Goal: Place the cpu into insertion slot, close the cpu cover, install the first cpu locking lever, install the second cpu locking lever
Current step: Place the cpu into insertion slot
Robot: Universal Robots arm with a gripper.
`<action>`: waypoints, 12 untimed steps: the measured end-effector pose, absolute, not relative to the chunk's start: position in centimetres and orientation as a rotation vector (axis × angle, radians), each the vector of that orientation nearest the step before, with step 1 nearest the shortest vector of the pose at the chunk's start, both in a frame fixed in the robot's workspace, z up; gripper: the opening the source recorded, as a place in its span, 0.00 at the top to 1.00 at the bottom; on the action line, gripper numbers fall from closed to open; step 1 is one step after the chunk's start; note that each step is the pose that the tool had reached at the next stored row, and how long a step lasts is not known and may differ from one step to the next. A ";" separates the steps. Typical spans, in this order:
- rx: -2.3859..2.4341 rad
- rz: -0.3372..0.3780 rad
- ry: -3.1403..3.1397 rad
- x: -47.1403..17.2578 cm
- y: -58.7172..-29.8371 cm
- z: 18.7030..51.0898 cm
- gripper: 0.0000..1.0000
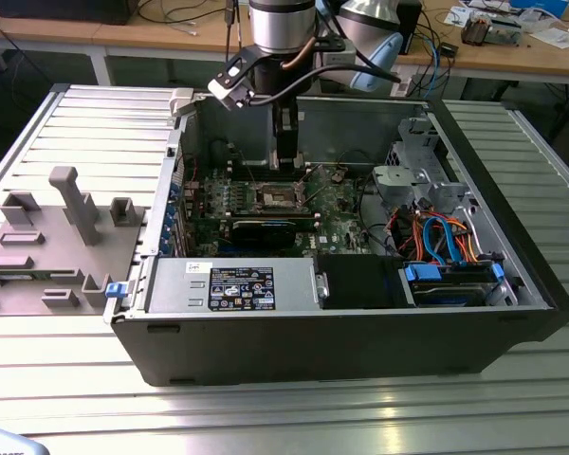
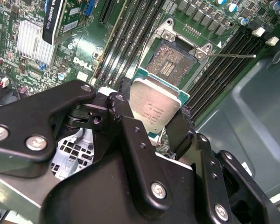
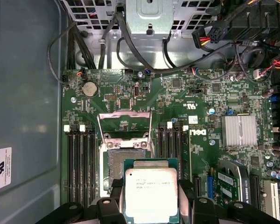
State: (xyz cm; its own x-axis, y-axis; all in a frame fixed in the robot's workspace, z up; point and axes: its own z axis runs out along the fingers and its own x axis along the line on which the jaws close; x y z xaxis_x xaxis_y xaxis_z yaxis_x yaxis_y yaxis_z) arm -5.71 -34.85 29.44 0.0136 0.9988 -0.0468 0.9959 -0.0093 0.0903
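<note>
Hand [image 2: 151, 112]: clamped on two opposite edges of the cpu [image 3: 150, 191], in both wrist views.
Cpu: metal top up, held above the insertion slot [image 3: 113, 163], not seated.
Insertion slot: bare.
Cpu cover [image 3: 125, 122]: swung open beyond the slot, first wrist view.
Exterior view: hand inside the computer case [image 1: 360, 332] on the counter [image 1: 266, 417].

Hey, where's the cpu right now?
In the second wrist view, the cpu is clamped in the gripper, held above the green motherboard next to the open insertion slot.
</note>
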 end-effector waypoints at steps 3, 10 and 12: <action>2.165 0.046 2.140 -5.7 -34.9 29.4 0.45; 2.165 0.046 2.140 -5.7 -34.9 29.3 0.45; 2.165 0.046 2.140 -5.7 -34.8 29.2 0.45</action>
